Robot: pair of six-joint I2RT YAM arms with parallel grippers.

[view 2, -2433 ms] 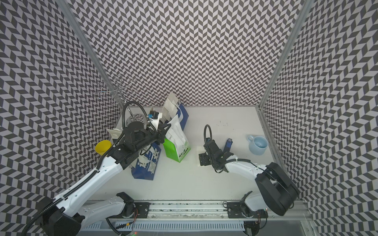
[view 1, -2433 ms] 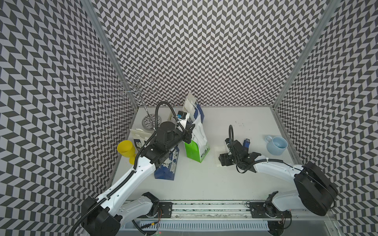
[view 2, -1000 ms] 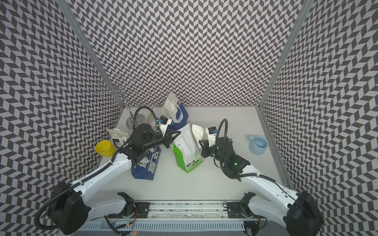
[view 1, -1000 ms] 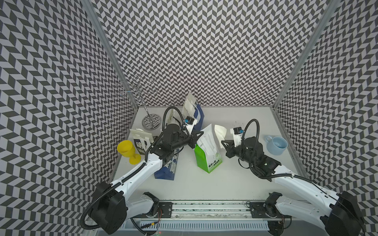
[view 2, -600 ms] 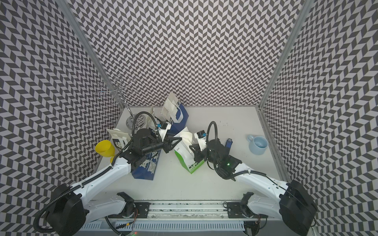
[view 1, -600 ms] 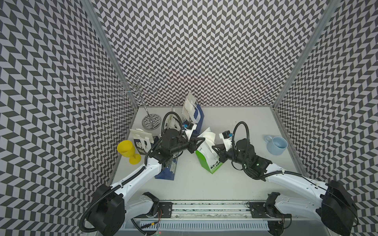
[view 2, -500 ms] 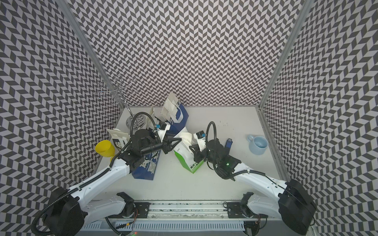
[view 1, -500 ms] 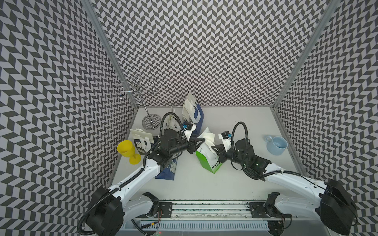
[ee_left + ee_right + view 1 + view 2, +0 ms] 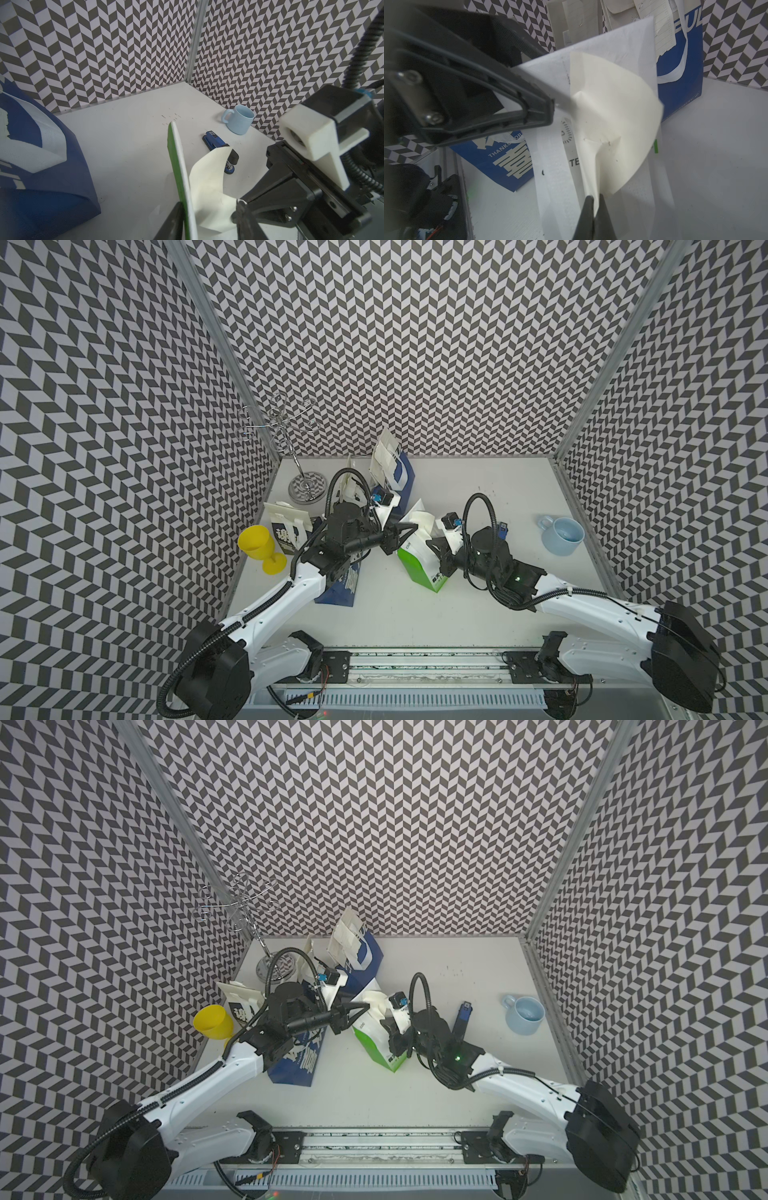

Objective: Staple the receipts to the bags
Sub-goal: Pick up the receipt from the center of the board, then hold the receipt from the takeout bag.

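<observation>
R jaws are shut tight on one edge of the receipt (image 9: 612,116), w/ only a thin bit of paper in the pinch. L jaws stand part open, w/ the top rim of the green bag (image 9: 417,568) and the receipt between them. One tip sits at the bag's green side, the other right at the receipt. We can't tell if they press.

The receipt lies on the bag's pale face, up near the rim, and curls away from it. We think it's v. light, thin and floppy. It may rip if pulled, so hold it by an edge, away from the staple spot.

The bag is light paper too. It stands on the worktop (image 9: 135,135) and could tip w/ a small push. Its rim looks the best place to hold, bag + receipt together.

The stapler (image 9: 216,141) lies past the bag, no jaws on it. It looks hard and heavier, so grab it round the middle.
</observation>
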